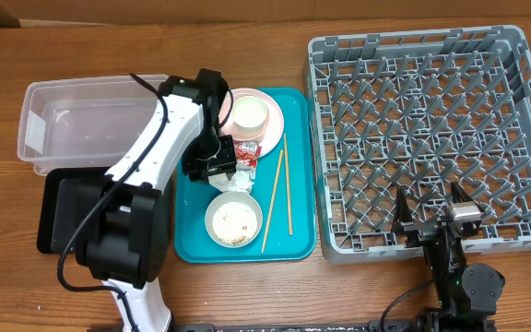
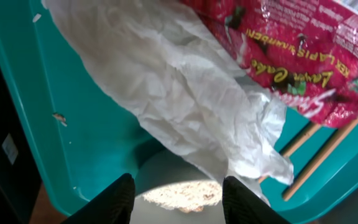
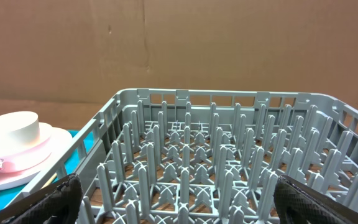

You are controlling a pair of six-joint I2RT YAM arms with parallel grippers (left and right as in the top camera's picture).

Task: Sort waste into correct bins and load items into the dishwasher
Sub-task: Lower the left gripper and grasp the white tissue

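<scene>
Sorting barely begun: dish rack (image 1: 413, 41) and clear tub (image 1: 90, 85) both bare.
Left hand (image 2: 180, 199) part-open, gripping nothing; napkin (image 2: 185, 93) just ahead of its fingertips, beside the layer cake wrapper. Right hand (image 3: 188, 202) gapes wide before the rack. Plate (image 1: 270, 138), rice bowl (image 1: 233, 221) and chopsticks (image 1: 275, 198) not yet loaded. Wooden bench (image 1: 247, 46), cardboard backdrop (image 3: 166, 43).

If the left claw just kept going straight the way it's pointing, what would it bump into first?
Most likely the crumpled white napkin on the teal tray: it fills the view just ahead of the open left claw. A bowl of rice sits right beneath it, so depth is unclear.
</scene>
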